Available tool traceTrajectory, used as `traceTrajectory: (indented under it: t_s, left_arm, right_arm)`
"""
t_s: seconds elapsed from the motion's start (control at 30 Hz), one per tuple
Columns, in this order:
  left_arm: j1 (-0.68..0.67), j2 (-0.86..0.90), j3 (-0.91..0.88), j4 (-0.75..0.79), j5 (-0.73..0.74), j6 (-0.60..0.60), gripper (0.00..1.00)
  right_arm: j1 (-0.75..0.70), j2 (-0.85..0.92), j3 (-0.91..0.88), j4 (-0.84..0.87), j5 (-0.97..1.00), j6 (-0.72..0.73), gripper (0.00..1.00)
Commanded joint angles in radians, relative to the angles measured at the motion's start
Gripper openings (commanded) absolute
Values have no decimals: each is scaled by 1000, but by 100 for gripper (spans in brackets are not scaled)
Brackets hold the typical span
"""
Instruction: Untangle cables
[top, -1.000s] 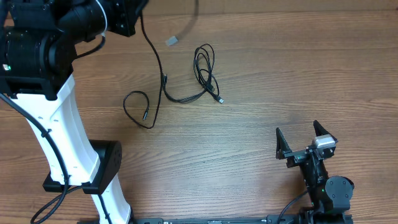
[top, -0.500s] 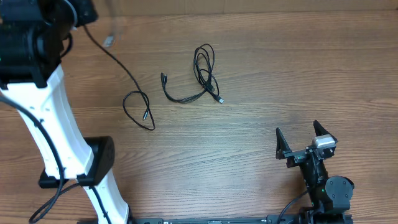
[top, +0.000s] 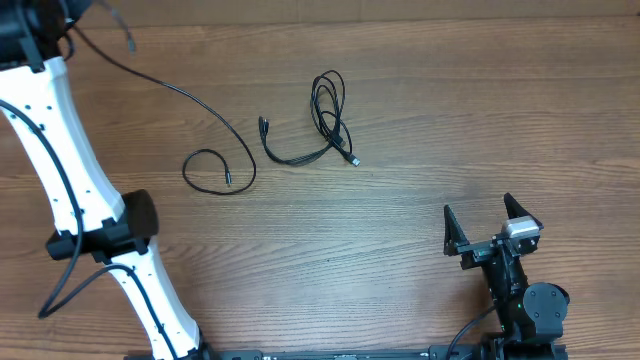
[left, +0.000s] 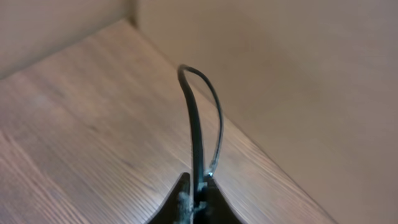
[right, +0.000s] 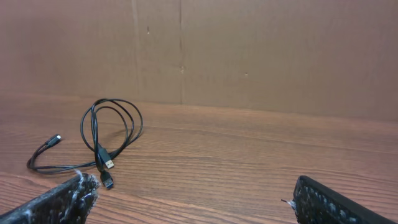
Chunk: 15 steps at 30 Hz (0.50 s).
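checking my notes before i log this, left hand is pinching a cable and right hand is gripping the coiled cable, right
Not quite. The right hand grips nothing: it stands open and empty, well apart from the coiled cable, as the overhead view shows. The left hand is indeed pinching a cable.
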Motion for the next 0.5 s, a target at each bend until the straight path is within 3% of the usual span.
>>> traceTrajectory:
  t_s: [0.0,0.07,0.13,0.47]
  left_arm:
    - [56,106,1,7,-10,-11,31]
    - [71,158,1,-1,54,62,71]
    - [76,208,1,-17,142,132,100]
    - [61,310,1,-167,209,156,100]
  right_arm:
    - [3,-8,-10,5,7,-2,100]
    - [3,-8,-10,5,8,-2,100]
    - [3,-8,-10,5,8,-2,100]
    - [3,-8,-10,5,8,-2,100]
